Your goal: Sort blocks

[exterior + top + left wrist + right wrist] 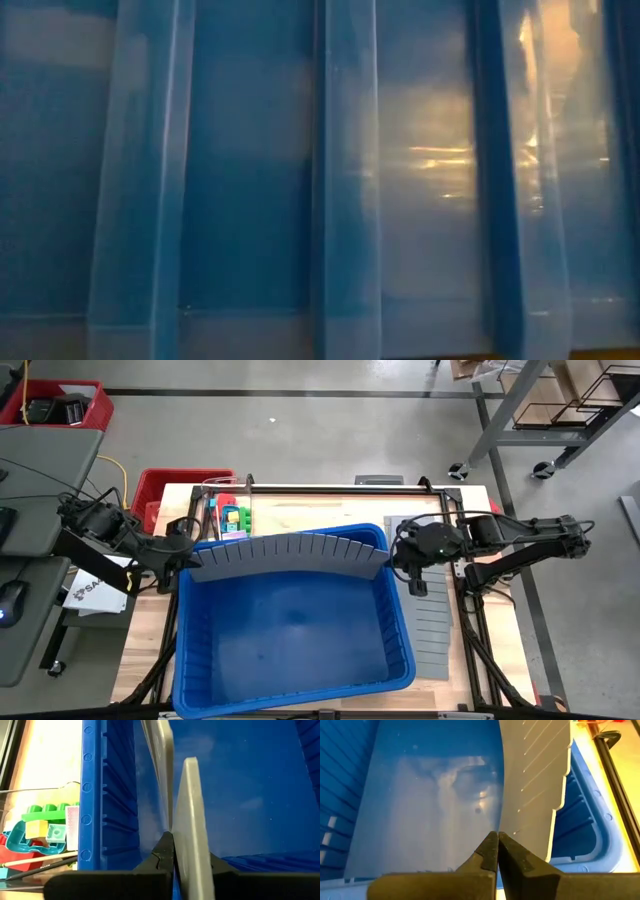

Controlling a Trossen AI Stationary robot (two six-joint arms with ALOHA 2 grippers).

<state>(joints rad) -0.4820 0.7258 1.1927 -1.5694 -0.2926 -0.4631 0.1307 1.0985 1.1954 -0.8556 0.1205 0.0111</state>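
Observation:
A long grey divider panel (290, 552) with slits stands on edge across the far part of the blue bin (180, 650), bowed toward the table's far edge. My left gripper (186, 556) is shut on its left end and my right gripper (396, 556) on its right end. The blocks (235, 518), in mixed colours, lie in a clear container beyond the bin's far left corner and also show as blocks (45, 827) in the left wrist view. The low view shows only the bin's wall (320, 180). My left gripper (185, 852) pinches the panel's left end (192, 835) between its two fingers, one on each face. The fingers slant down from the table's left side. The panel stands on edge and bends away over the bin. My right gripper (497, 839) pinches the panel's right end (512, 827) between its two fingertips, near the lower corner. The fingers slant down from the table's right side. The panel rises on edge over the bin's inside and curves away.
A second grey slotted panel (432, 625) lies flat on the table to the right of the bin. A red crate (170, 485) stands past the table's far left corner. The bin takes up most of the tabletop.

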